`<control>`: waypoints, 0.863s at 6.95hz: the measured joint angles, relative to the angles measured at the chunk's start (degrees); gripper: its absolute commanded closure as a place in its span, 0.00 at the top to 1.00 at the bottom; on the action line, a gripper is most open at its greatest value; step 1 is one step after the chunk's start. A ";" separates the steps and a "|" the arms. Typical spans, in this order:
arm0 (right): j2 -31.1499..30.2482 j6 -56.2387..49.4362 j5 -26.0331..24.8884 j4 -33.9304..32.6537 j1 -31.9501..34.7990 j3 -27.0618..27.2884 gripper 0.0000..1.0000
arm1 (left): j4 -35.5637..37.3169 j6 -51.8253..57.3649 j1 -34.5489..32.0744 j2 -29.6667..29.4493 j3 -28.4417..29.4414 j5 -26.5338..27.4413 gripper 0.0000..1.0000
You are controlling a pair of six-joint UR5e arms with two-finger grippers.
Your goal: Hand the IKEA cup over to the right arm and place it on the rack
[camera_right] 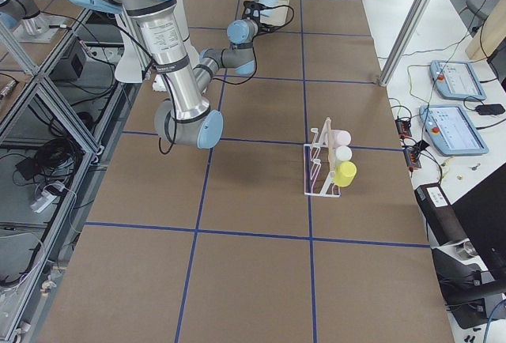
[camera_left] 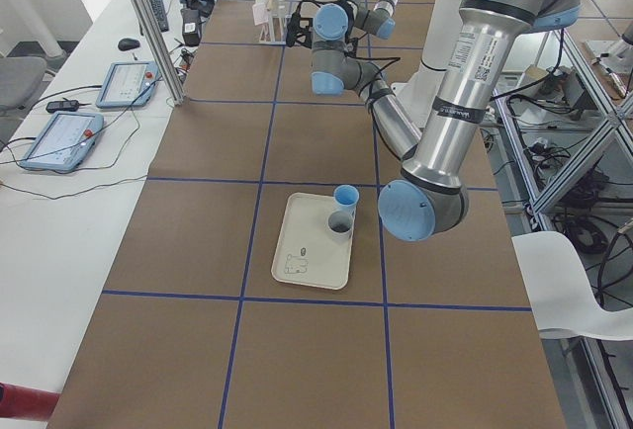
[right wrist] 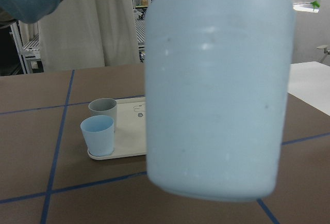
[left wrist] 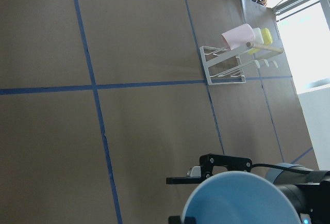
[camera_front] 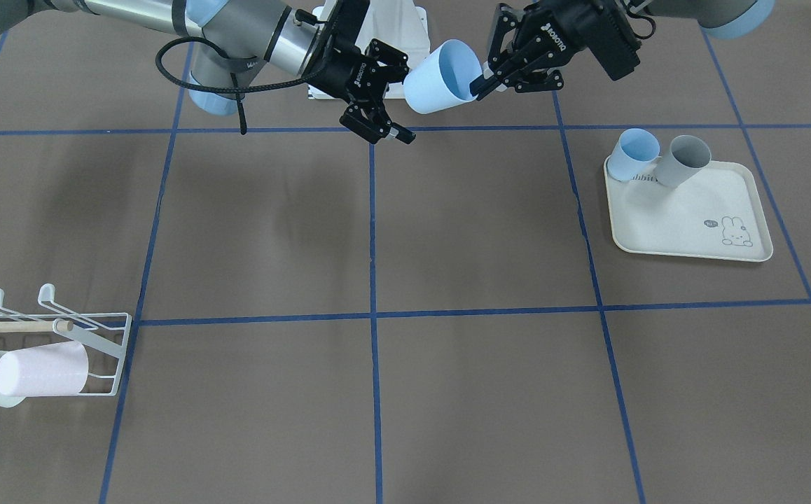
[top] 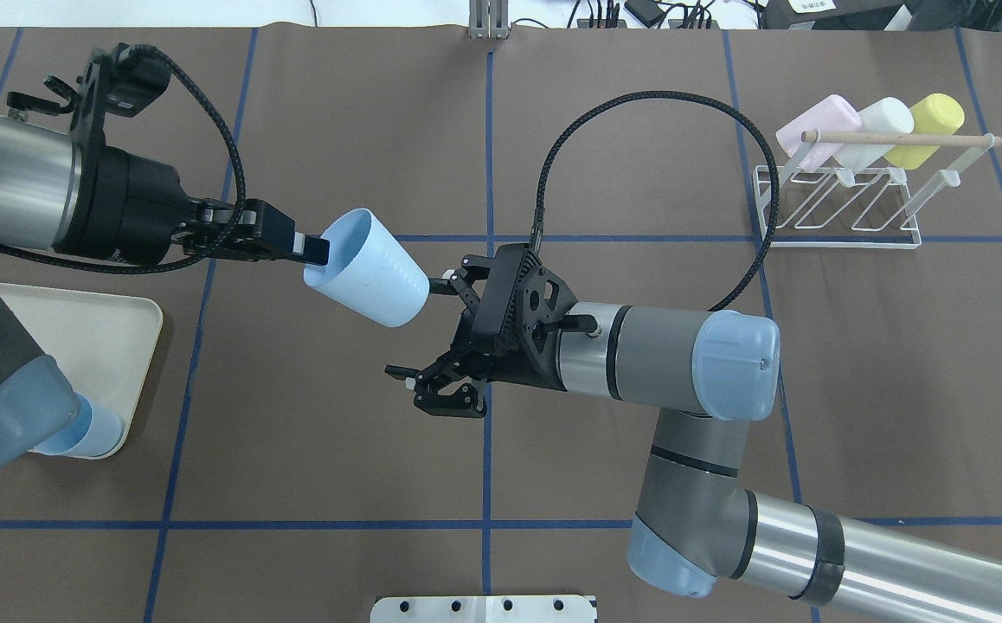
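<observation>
Currently the light-blue IKEA cup [top: 367, 268] hangs in the air above the brown worktop [camera_front: 482, 224], tilted, with its mouth turned toward the left arm. The left gripper [top: 315, 253] is clamped on the rim, and I can see one finger inside the mouth. On my overhead feed the right gripper [top: 430, 333] sits just beside the cup's base with its fingers spread wide apart, gripping nothing. The cup's side fills my right wrist feed.

Well away, on the far right of the worktop, the white wire rack [top: 838, 208] carries a pink cup [top: 817, 121], a white cup [top: 877, 121] and a yellow cup [top: 929, 117] by its wooden dowel [top: 899, 138]. On the robot's left, a cream rabbit-print tray [camera_front: 692, 217] holds a second light-blue cup [camera_front: 635, 154] and a grey cup [camera_front: 684, 159], side by side.
</observation>
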 measured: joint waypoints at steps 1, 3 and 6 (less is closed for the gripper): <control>0.04 0.00 -0.28 0.07 -0.02 0.13 0.98 | -0.02 0.00 0.15 0.20 0.00 0.10 0.00; 0.12 0.00 -0.42 0.14 -0.02 0.28 0.98 | 0.02 0.01 0.62 0.40 0.11 0.57 0.00; 0.15 0.00 -0.42 0.18 -0.02 0.37 0.98 | -0.02 0.08 2.08 0.42 0.89 2.52 0.00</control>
